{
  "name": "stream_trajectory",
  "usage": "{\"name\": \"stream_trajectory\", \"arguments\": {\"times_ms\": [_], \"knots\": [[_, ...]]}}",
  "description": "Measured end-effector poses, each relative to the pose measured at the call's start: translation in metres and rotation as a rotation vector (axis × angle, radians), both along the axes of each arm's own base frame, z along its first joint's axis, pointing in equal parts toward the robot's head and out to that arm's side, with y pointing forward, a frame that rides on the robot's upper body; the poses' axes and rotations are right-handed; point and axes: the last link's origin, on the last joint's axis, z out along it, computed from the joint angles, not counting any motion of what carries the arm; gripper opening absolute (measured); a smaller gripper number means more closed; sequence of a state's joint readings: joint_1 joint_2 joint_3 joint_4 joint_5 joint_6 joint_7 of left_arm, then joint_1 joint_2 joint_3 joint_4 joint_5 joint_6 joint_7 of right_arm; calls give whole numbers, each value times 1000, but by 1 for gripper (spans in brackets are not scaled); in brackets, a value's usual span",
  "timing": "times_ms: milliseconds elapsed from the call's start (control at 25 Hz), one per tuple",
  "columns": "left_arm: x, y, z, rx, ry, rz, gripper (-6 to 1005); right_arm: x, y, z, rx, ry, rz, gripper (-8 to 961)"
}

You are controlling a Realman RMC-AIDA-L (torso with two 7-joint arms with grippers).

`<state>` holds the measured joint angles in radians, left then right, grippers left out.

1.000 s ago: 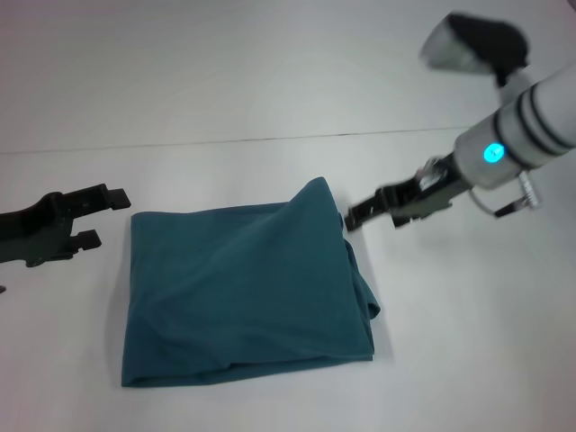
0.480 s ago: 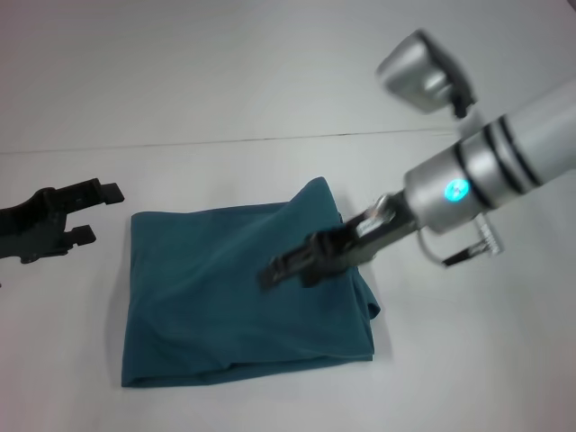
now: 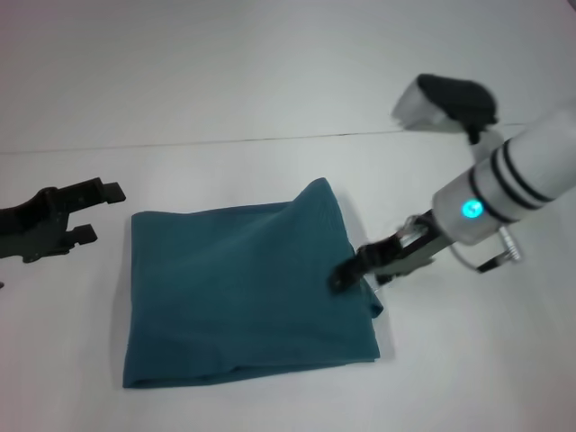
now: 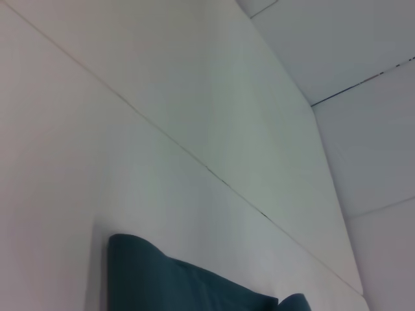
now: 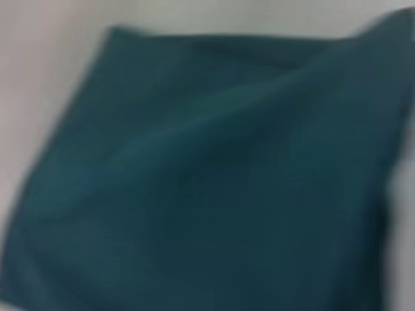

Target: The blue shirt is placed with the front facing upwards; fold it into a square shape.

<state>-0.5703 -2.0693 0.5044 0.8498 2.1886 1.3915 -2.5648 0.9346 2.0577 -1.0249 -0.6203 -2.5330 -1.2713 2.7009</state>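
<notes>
Right gripper (image 3: 345, 276) reaches in low from the right, tip at the blue shirt's (image 3: 243, 292) right edge; can't tell its finger state. Shirt lies folded, roughly square, on the white table (image 3: 270, 90). Left gripper (image 3: 94, 211) parked off its left side, fingers spread, holding nothing. Left wrist view catches only a shirt corner (image 4: 181, 278); right wrist view is filled by cloth (image 5: 207, 181).

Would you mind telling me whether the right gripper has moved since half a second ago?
Yes. The right gripper has drawn back toward the robot's right, from over the middle of the shirt to its right edge.
</notes>
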Motion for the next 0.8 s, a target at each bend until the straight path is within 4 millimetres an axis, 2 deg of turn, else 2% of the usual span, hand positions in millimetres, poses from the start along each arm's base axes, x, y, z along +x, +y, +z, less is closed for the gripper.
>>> {"name": "stream_trajectory", "arguments": {"times_ms": [80, 240, 480, 560, 680, 800], "knots": [[-1, 0, 0, 0, 0, 1, 949, 3, 3, 13, 36, 4, -15, 911], [-1, -1, 0, -2, -1, 1, 949, -6, 3, 38, 81, 89, 2, 911], [2, -3, 1, -10, 11, -48, 949, -9, -2, 44, 62, 149, 57, 912], [7, -5, 2, -13, 24, -135, 949, -10, -5, 43, 49, 194, 142, 912], [18, -17, 4, -24, 77, -386, 949, -10, -13, 41, 51, 268, 316, 912], [18, -31, 3, -31, 129, -556, 949, -3, -23, 39, 85, 315, 502, 912]]}}
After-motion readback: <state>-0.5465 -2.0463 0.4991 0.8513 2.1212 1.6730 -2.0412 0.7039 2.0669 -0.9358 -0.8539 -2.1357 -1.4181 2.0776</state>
